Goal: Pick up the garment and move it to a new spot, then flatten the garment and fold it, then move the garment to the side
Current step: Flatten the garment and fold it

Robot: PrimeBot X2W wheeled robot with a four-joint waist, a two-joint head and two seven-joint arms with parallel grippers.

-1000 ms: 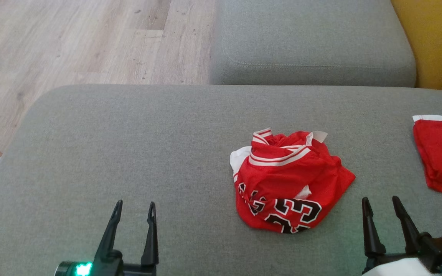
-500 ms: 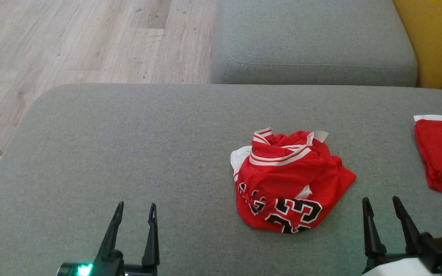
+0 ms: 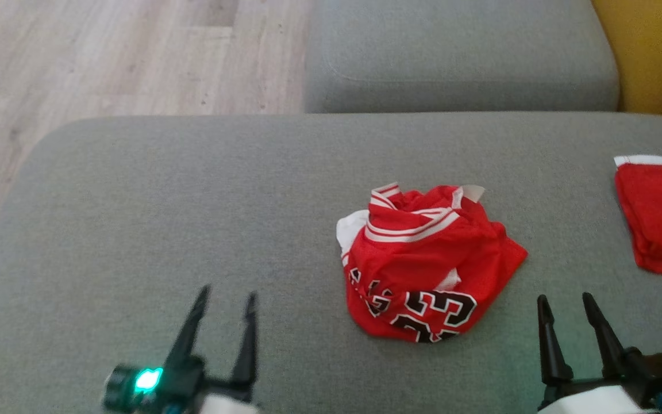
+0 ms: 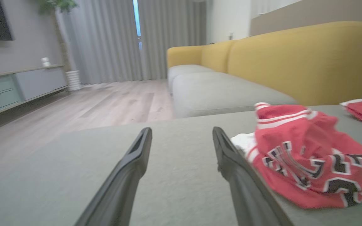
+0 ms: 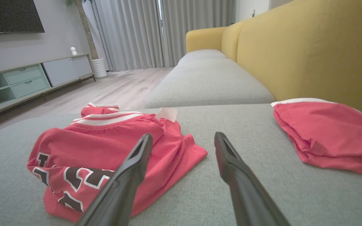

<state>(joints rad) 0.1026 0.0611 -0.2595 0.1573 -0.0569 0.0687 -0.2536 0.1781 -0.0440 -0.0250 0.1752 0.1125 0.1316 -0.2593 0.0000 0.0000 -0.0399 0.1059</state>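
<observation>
Head view: crumpled garment (image 3: 431,264) between left pincer (image 3: 227,292) and right pincer (image 3: 563,298), both spread, empty.

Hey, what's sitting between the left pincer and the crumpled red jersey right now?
Only bare grey cushion. In the head view, nothing lies on that stretch between the left pincer and the jersey.

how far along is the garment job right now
Done: nothing; the red jersey lies crumpled on the grey cushion. In hand: nothing; left gripper and right gripper are open, short of it. Remaining: pick up, move, flatten, fold, set aside.
</observation>
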